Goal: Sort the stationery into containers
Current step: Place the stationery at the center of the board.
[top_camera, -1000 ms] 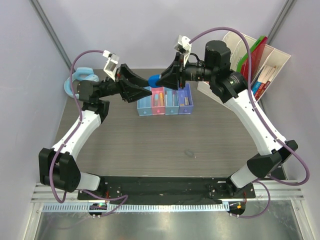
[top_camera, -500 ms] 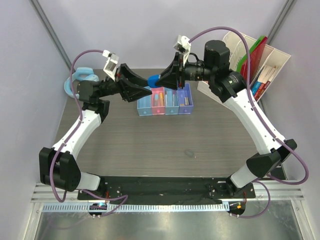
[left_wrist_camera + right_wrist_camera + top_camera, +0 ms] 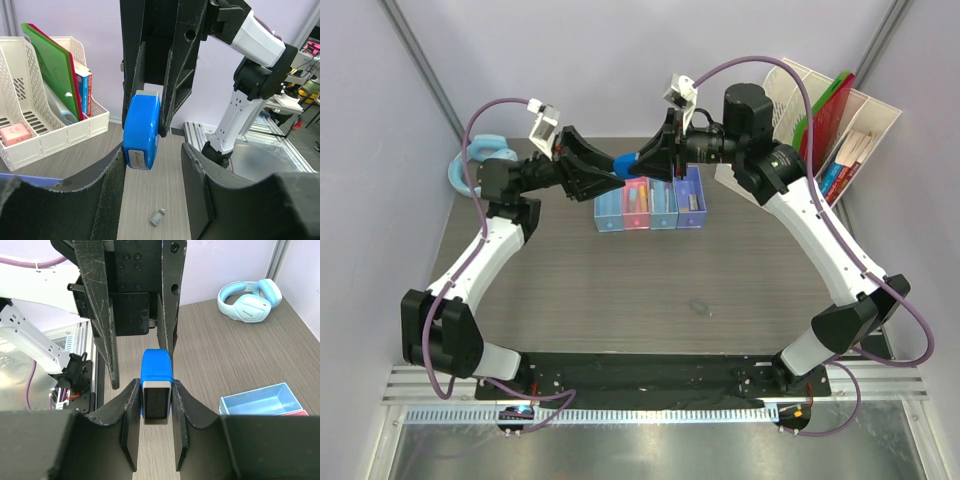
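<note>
My right gripper (image 3: 155,412) is shut on the blue block (image 3: 156,371) and holds it in the air above the back of the table; the block also shows in the top view (image 3: 625,163). My left gripper (image 3: 152,162) is open and faces it, its jaws on either side of the block's free end (image 3: 141,131), which lies close to the left pad. The row of containers (image 3: 650,207), blue, pink, blue and purple, stands just below both grippers (image 3: 638,160). A small grey item (image 3: 157,217) lies on the table.
The cream file organiser (image 3: 840,120) with red and green folders stands at the back right, also in the left wrist view (image 3: 45,135). Light blue headphones (image 3: 480,160) lie at the back left, also in the right wrist view (image 3: 250,299).
The right gripper has shifted slightly left with the blue block, bringing it a little further between the left gripper's open jaws. The left arm has barely moved.
</note>
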Controlling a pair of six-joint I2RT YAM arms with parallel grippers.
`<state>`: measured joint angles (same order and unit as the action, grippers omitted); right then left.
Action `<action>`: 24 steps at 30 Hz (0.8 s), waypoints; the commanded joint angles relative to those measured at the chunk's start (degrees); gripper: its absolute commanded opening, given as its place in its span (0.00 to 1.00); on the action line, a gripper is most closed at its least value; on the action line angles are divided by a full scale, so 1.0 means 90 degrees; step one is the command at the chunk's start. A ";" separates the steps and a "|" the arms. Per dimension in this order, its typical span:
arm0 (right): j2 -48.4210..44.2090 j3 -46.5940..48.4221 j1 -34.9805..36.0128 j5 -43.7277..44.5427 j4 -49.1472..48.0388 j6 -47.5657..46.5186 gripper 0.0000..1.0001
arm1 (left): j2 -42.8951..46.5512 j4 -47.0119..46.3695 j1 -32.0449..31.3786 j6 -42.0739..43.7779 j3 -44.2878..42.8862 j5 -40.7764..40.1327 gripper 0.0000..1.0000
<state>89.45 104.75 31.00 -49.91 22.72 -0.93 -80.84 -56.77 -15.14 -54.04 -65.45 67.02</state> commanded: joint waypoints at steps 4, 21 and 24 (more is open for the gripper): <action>0.0012 0.0060 0.0012 -0.0128 -0.0366 0.0230 0.02 | -0.0041 -0.0264 0.0022 0.0008 -0.0267 -0.0084 0.43; 0.0090 0.0031 0.0032 -0.0158 -0.0405 0.0289 0.02 | -0.0159 -0.0303 0.0022 -0.0089 -0.0443 -0.0103 0.30; 0.0129 0.0041 0.0041 -0.0148 -0.0405 0.0289 0.01 | -0.0149 -0.0323 0.0022 -0.0099 -0.0433 -0.0113 0.34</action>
<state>90.06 104.66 31.00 -50.83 21.02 0.91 -82.54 -56.80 -14.90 -54.11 -66.96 66.65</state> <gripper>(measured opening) 0.314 0.315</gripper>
